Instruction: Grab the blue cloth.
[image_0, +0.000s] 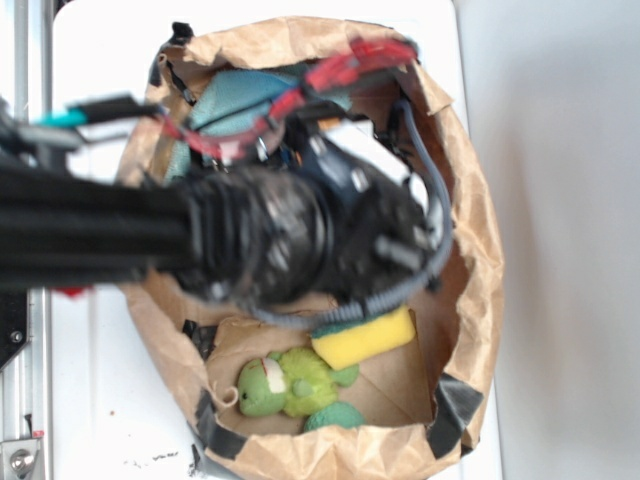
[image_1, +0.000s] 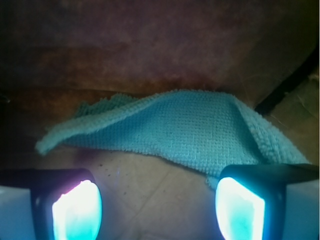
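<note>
A crumpled brown paper bag (image_0: 470, 250), its rim rolled down and patched with black tape, sits on a white worktop (image_0: 560, 200). The black arm (image_0: 120, 235) reaches in from the left of the exterior view, blurred, with red and grey cables looping over its wrist.

The cloth (image_1: 190, 132) lies on the bag's floor at the far end, against the paper wall. It is a pale teal terry rag with a nubby, gridded weave and fuzzy edges. In the wrist view its long axis runs left to right; the left end tapers to a flat point, while the middle rises in a soft ridge and the right side droops in a fold toward the right finger. From outside, only a teal patch of it (image_0: 235, 100) shows behind the arm.

The claw (image_1: 157, 205) hangs just short of the cloth, its two fingers (image_1: 77, 210) spread wide with bare paper floor between them and nothing held. The right finger seems to overlap the cloth's edge, though contact is hard to judge.

At the bag's near end lie a yellow sponge (image_0: 365, 338) with a dark green top and a green plush toy (image_0: 290, 385), side by side.
</note>
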